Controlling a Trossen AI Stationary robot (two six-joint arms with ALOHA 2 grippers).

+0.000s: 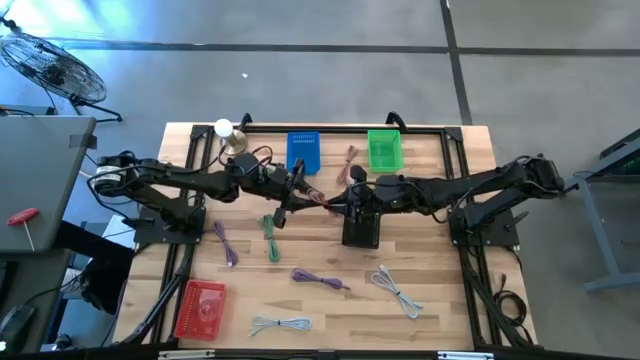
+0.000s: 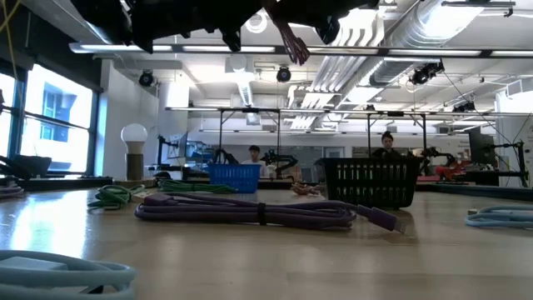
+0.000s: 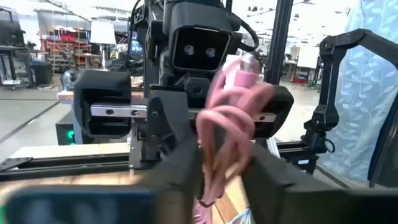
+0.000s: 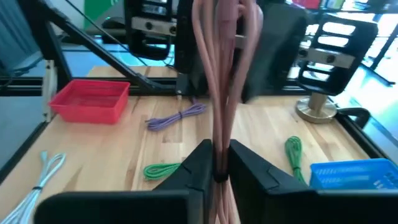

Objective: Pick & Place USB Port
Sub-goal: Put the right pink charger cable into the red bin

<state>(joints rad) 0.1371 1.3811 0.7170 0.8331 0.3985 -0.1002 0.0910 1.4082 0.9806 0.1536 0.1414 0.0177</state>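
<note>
A pink USB cable (image 1: 322, 199), tied in a long bundle, hangs in the air above the middle of the table. It spans the short gap between my two grippers. My left gripper (image 1: 306, 192) reaches in from the table's left and is shut on the bundle (image 3: 227, 118) near its middle. From the right, my right gripper (image 1: 341, 204) is shut on the bundle's middle, by its tie. In the low view a loop of the cable (image 2: 291, 42) droops below both hands. My left gripper has the bundle, near its tied middle, between its two fingers (image 3: 180, 168), coming level from the table's left. Several strands lie in the gap. The bundle runs up and down across the fingers, clear of the table. My right gripper pinches several strands of the bundle (image 4: 219, 155) between its two fingers (image 4: 198, 167), coming from the table's right and tipped slightly down. The cable runs crosswise to the fingers, above and below them. It is lifted clear of the table.
A black basket (image 1: 361, 230) stands just under the right gripper. Blue (image 1: 303, 152) and green (image 1: 384, 150) baskets stand at the far edge, a red one (image 1: 200, 308) near left. Purple (image 1: 320, 279), green (image 1: 270, 238) and pale (image 1: 397, 291) cables lie about. A lamp (image 1: 228, 133) stands far left.
</note>
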